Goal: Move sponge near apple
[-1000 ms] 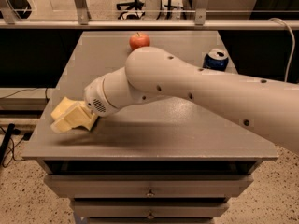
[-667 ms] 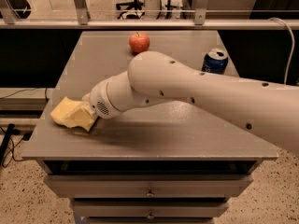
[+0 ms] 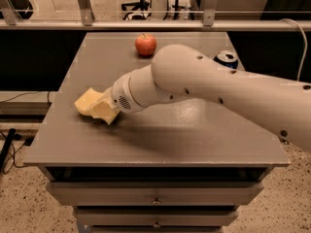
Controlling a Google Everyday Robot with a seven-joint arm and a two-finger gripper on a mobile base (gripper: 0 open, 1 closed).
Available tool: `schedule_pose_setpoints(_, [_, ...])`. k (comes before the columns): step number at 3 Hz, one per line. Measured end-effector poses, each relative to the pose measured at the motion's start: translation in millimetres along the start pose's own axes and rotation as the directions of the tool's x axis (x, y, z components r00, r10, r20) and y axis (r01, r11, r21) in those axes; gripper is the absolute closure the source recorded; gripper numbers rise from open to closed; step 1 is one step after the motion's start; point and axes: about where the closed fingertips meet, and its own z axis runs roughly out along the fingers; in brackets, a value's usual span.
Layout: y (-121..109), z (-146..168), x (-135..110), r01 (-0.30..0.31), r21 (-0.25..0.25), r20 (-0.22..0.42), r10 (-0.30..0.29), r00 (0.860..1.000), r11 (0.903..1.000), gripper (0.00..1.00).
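The pale yellow sponge (image 3: 86, 101) is at the left side of the grey table (image 3: 194, 140), about halfway back. My gripper (image 3: 105, 111) reaches in from the right on the white arm and is shut on the sponge's right end; its pale yellow fingers cover part of the foam. The sponge sits just at or slightly above the tabletop. The small red apple (image 3: 145, 44) stands at the far middle of the table, well behind and to the right of the sponge, apart from it.
A blue soda can (image 3: 226, 58) stands at the far right of the table, partly hidden behind my arm. A metal rail runs behind the table's far edge. Drawers are below the front edge. Cables lie on the floor at the left.
The gripper and the sponge have moved together away from the front-left edge, toward the back and right, closer to the apple. The apple and can have not moved.
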Motion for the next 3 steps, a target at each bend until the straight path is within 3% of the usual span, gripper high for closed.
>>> schedule_pose_setpoints(1, [-41,-56,-30,0.064,0.116,0.015,-0.067,0.998,0.9911,1.00])
schedule_pose_setpoints(2, [-41,-56,-30,0.064,0.115,0.015,-0.067,0.998,0.9913,1.00])
schedule_pose_setpoints(3, [-60,-55,-30,0.034,0.171,0.053,-0.044,0.998,0.9846,1.00])
